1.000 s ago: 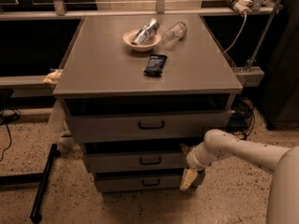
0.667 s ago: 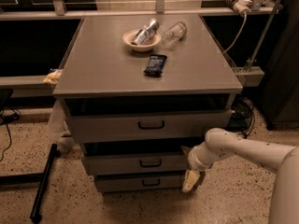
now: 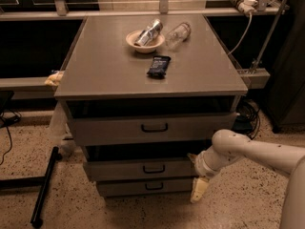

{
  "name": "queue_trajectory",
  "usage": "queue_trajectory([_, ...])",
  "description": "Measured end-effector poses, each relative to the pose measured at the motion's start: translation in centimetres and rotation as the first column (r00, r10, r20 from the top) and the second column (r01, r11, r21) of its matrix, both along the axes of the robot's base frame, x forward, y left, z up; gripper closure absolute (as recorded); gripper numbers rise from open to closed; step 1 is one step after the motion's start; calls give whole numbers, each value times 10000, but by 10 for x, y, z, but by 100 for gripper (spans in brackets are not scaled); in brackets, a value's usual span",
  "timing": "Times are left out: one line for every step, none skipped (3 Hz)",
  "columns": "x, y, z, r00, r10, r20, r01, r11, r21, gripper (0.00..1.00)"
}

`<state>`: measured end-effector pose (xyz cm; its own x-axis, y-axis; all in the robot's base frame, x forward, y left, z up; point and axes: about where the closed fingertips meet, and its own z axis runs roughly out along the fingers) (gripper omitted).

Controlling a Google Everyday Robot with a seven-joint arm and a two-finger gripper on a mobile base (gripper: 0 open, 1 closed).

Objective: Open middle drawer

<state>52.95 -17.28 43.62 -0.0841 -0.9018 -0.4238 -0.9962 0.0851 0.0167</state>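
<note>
The middle drawer is a grey front with a small black bar handle, between a taller top drawer and a narrower bottom drawer. Its front stands a little further out than the bottom drawer's front. My gripper is at the right end of the middle drawer front, low beside the cabinet. My pale arm reaches in from the right. The gripper is apart from the handle.
On the cabinet top are a bowl holding a can, a clear bottle on its side and a dark packet. A black bar lies on the floor at left. Cables hang at right.
My gripper has moved slightly up and to the right beside the drawers. The middle drawer has slid a little further out.
</note>
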Motion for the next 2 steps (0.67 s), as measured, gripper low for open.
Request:
queue_trajectory([-14,-3,0,9989,-15,-479,17,10000,41,0])
queue_trajectory([-31,-5,0,9955,-58,-943,69,9999,114,0])
